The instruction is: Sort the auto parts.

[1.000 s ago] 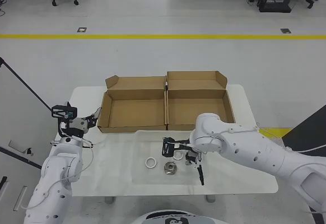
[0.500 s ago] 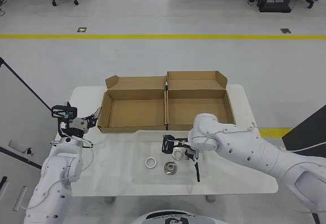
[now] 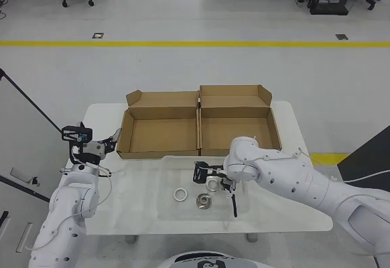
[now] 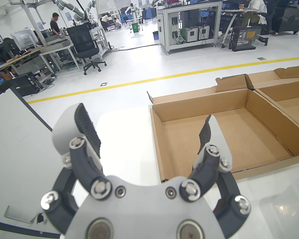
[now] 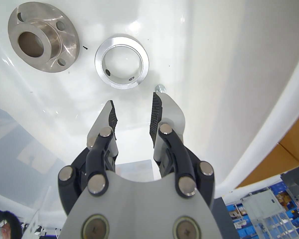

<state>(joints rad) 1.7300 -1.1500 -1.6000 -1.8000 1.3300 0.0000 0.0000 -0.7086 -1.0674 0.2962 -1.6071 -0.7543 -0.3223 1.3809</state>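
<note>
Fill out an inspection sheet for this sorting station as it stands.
Surface: white table, shallow white tray on its near half.
Job's things: flange, metal ring and small bolt lie apart in the tray, white ring beside them; left box and right box behind, open, empty.
Clutter: nothing seen.
Grippers: right gripper open, low over the tray by the metal ring; left gripper open, empty, near the left box.
Cables: nothing seen on the table.
Surroundings: yellow floor line beyond the table; office chair and workstations farther off.
</note>
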